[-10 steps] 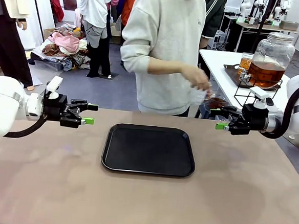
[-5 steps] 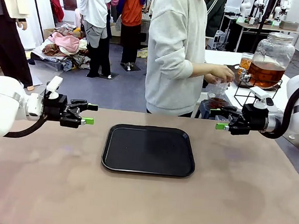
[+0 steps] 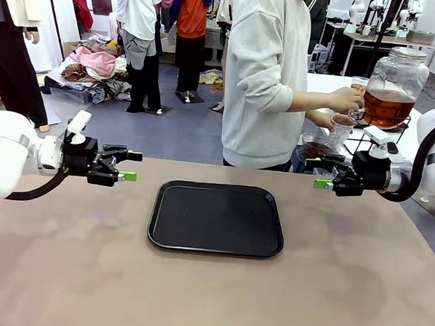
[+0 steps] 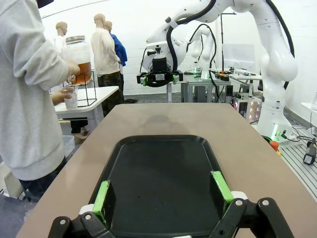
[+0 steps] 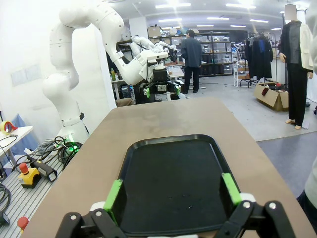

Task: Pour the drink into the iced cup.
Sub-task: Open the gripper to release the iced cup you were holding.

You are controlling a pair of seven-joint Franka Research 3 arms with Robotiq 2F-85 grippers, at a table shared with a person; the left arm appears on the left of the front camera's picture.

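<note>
The drink is amber liquid in a big glass dispenser jar on a wire stand, on a white side table at the far right. A person across the table holds a clear cup at the jar's tap; I cannot make out ice in it. Jar and cup also appear in the left wrist view. My left gripper hovers open over the table's left side. Open too, my right gripper hangs at the right, just below the cup. Both are empty, as the left wrist view and right wrist view confirm.
A black tray lies bare in the middle of the brown table, between the two grippers. A small bowl with something reddish-brown stands by the person's arm. Clothed mannequins stand farther back.
The person has turned to the right and carried the cup from in front of the body up to the dispenser's tap. Neither arm has moved.
</note>
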